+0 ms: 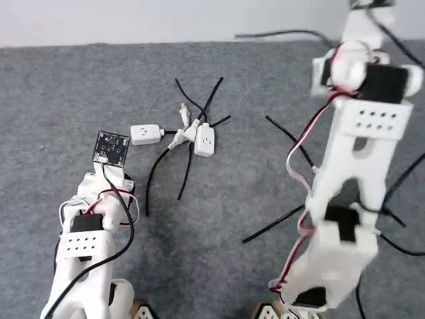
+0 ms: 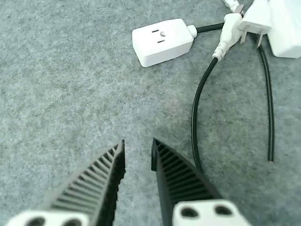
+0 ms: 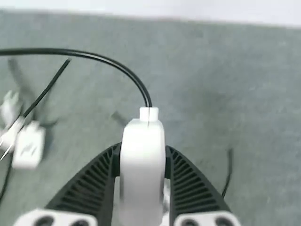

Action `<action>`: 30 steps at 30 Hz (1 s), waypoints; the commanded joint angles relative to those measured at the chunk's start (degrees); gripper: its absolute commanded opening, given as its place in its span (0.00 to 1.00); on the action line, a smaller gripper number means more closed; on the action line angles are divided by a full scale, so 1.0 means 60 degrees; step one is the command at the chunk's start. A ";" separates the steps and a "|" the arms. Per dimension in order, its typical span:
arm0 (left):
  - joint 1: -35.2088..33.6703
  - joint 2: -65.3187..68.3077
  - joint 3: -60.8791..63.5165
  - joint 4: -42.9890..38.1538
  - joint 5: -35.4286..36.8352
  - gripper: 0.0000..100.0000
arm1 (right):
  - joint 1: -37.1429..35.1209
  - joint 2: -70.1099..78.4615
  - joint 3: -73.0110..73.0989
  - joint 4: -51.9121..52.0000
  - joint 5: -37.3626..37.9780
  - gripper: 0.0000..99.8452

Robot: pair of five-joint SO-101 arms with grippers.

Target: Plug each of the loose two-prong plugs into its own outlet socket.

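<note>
High view: 2 sockets and loose plugs lie mid-scene.
Left wrist view: my left claw, slightly apart and empty, sits near 1 of them.
Right wrist view: my right claw clamps a white connector, probably light and rigid. Hold bodies, not cords.

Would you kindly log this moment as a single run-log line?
left gripper: open, empty, short of outlet socket | right gripper: holding white corded connector

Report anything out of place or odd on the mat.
The white plugs and one socket lie heaped mid-mat, their black cords crossing askew, nothing plugged in. A second socket lies beside them. The right pincer is shut on a white corded block.
</note>
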 commanded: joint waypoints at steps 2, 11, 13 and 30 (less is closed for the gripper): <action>0.0000 -0.0190 -0.0066 -0.0205 0.0015 0.09 | -0.1106 -0.2908 0.4190 0.0330 -0.0205 0.01; 0.0000 -0.0190 -0.0066 -0.0190 0.0015 0.09 | -0.3626 -0.5341 1.1619 -0.2835 -0.1963 0.01; 0.0000 -0.0190 -0.0066 -0.0190 0.0015 0.09 | -0.4051 -0.5692 1.2996 -0.3890 -0.2256 0.01; -0.0015 -0.0190 -0.0051 -0.0190 0.0015 0.09 | -0.5297 -0.6352 1.8828 -0.9619 -0.2520 0.17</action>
